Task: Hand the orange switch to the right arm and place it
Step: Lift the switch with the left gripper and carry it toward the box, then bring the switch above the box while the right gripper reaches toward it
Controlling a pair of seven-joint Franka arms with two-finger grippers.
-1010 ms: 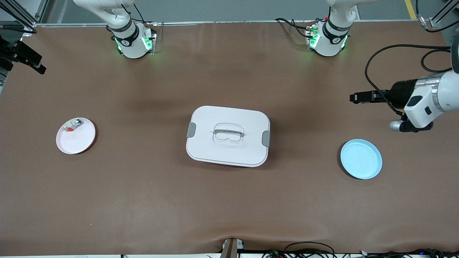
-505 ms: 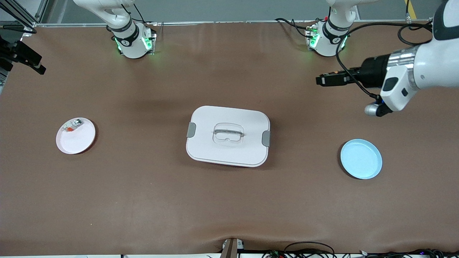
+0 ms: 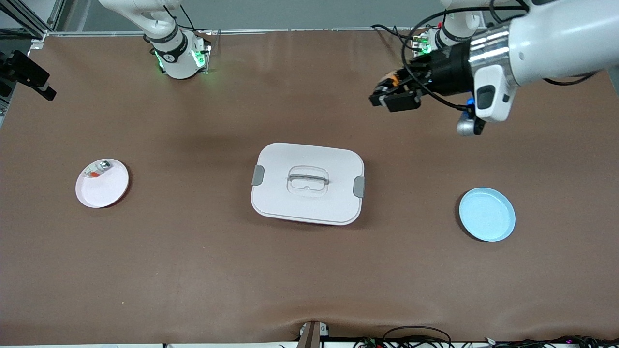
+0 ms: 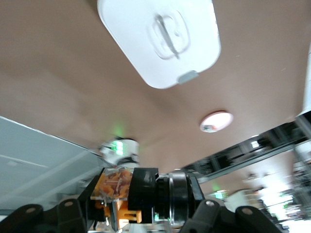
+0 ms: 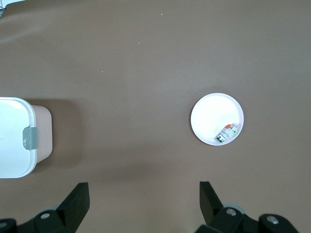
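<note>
Handover is the step in hand: the left gripper (image 3: 392, 94) is clamped on the orange switch (image 3: 392, 79), carried high over the tabletop near the edge where the arm bases stand, toward the left arm's end. In the left wrist view the switch (image 4: 138, 191) sits crosswise between the black fingers, its orange end against the left one. To pass it well, the left arm should probably bring it over the middle of the tabletop, above the white lidded box (image 3: 307, 183), and hold the switch out so the other claw can close on it without pinching the left fingers; the left should let go only once the other grip is firm.

The right gripper (image 5: 141, 206) has its fingers spread wide and empty, waiting high over the right arm's end of the tabletop, looking down on the white plate (image 5: 217, 119) with a small silver-white piece (image 5: 227, 132) in it. The blue plate (image 3: 487, 214) lies empty at the left arm's end.

Compared with a second ago, the left gripper has swung from above the blue plate up and inward toward the bases; the box and both plates have not moved.
</note>
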